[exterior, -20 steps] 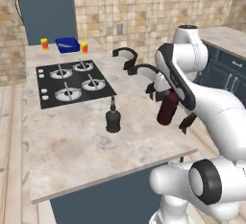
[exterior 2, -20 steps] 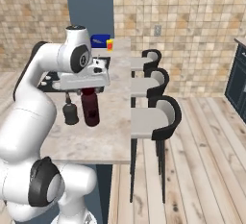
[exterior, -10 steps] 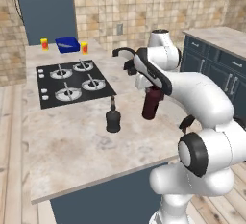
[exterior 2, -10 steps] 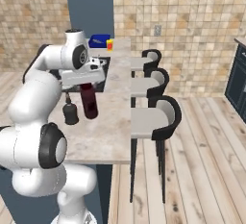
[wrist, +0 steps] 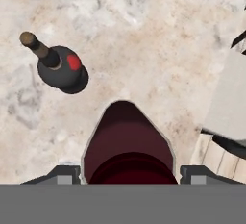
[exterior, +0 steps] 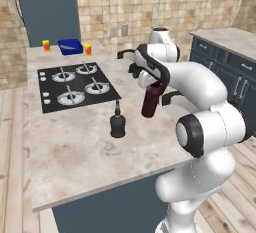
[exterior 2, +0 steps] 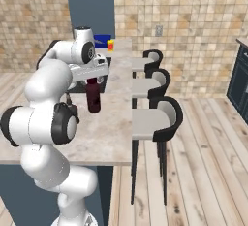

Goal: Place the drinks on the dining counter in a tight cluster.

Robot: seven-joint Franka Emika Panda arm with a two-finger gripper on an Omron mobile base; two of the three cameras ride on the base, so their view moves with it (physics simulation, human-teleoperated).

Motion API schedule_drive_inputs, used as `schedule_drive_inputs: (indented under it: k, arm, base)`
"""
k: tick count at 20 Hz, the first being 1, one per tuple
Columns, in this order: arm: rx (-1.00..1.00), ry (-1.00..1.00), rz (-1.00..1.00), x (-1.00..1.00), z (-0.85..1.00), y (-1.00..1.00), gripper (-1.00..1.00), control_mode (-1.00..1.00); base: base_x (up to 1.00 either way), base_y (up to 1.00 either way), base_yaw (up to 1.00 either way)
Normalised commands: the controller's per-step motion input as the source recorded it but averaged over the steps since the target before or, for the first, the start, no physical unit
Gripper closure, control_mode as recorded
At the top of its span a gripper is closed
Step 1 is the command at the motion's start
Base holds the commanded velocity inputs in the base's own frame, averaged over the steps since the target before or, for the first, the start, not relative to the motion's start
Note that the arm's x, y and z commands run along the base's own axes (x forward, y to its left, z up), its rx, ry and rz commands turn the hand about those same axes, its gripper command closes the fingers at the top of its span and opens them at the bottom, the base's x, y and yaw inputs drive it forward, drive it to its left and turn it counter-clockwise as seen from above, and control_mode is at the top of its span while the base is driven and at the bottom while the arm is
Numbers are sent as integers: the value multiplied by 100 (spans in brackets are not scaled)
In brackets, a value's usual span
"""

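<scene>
My gripper [exterior: 154, 85] is shut on the neck end of the taller dark-red bottle [exterior: 149, 101], which hangs upright just over the beige dining counter [exterior: 80, 147]. From the other side the same bottle [exterior 2: 93, 97] shows under the gripper [exterior 2: 95, 78]. The squat black bottle [exterior: 117, 123] stands on the counter a short way left of it, apart from it. Looking down from the hand, the dark-red bottle [wrist: 127, 143] sits between my fingertips [wrist: 63, 173], and the black bottle [wrist: 61, 69] is up and to the left.
The black cooktop [exterior: 75, 84] lies behind the bottles. At the far end of the counter stand a blue bowl [exterior: 70, 46] and two small yellow-red jars [exterior: 88, 50]. Three bar stools [exterior 2: 157, 118] line the counter's right edge.
The arm has carried the dark-red bottle leftward over the counter, closer to the black bottle. The black bottle has stayed put.
</scene>
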Motion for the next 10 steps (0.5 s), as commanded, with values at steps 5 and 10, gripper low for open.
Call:
schedule_drive_inputs:
  k: [5,10]
  arm:
    - [0,1,6,0,-27,24,100,-100]
    - [0,0,4,12,-22,17,100,-100]
  base:
    - [0,0,0]
    - [0,0,0]
